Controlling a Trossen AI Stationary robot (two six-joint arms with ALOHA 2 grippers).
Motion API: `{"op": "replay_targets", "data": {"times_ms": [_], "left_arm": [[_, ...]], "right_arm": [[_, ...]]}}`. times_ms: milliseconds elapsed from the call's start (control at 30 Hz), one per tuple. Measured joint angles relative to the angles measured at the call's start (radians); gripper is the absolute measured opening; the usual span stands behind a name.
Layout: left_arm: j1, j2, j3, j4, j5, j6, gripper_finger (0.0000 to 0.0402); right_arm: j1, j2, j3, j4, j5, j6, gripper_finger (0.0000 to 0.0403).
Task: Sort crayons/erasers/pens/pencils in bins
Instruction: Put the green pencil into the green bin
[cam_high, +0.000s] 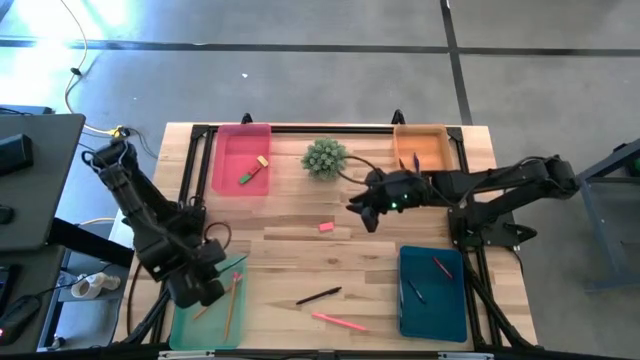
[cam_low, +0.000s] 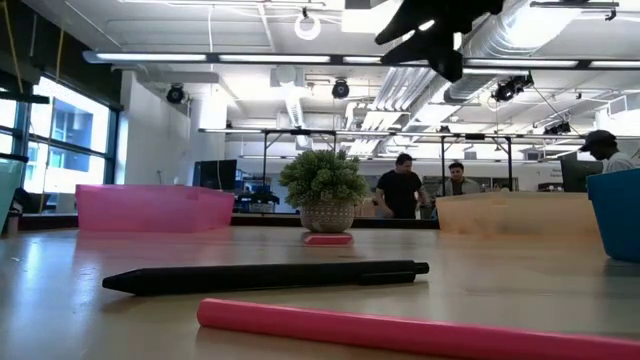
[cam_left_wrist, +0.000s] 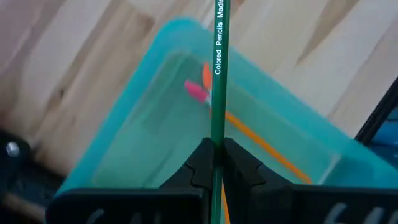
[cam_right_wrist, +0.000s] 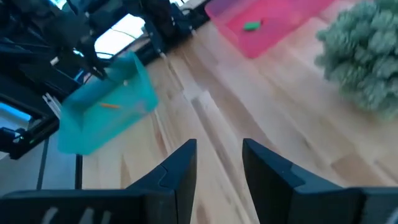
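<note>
Wooden planks make up the worktop (cam_high: 300, 250), with a bin near each corner of the high view and a small potted plant (cam_high: 325, 157) at upper centre.

Sorting looks roughly half done. The pink bin (cam_high: 222, 165) at upper left already holds a green eraser (cam_high: 244, 179) and a yellowish eraser (cam_high: 262, 160). The orange bin (cam_high: 445, 150) at upper right holds something small that I cannot make out clearly. The dark blue bin (cam_high: 455, 305) at lower right holds a red crayon (cam_high: 441, 266) and a dark crayon (cam_high: 415, 291). The light green bin (cam_high: 185, 322) at lower left holds two orange pencils (cam_high: 229, 305).

The left gripper (cam_left_wrist: 216, 152) hangs over that light green bin, clamped on a dark green pencil (cam_left_wrist: 219, 74) that lies roughly level between its fingers, so this pencil seems about to join the others.

Three things lie loose on the worktop: a pink eraser (cam_high: 326, 227) at centre, a black pen (cam_high: 318, 296) at lower centre, and a pink pencil (cam_high: 338, 321) just below it.

The right gripper (cam_high: 366, 209) hovers above the worktop near the plant, right of the pink eraser, its fingers parted and holding nothing.
</note>
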Motion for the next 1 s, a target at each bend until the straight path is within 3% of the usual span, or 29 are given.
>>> {"op": "replay_targets", "data": {"times_ms": [233, 467, 800, 1000], "left_arm": [[-0.128, 0.039, 0.000, -0.019, 0.037, -0.153, 0.0003], [-0.154, 0.122, 0.000, -0.017, 0.056, -0.170, 0.0003], [-0.128, 0.190, 0.000, 0.010, 0.057, -0.111, 0.0007], [-0.125, 0.192, 0.000, 0.021, 0.052, -0.066, 0.0046]], "right_arm": [[-0.060, 0.015, 0.000, 0.061, -0.047, -0.093, 0.0121], [-0.083, 0.079, 0.053, 0.073, -0.075, -0.170, 0.0121], [-0.092, 0.258, 0.261, -0.156, -0.107, -0.323, 0.0121], [-0.091, 0.348, 0.325, -0.228, -0.161, -0.341, 0.0121]]}}
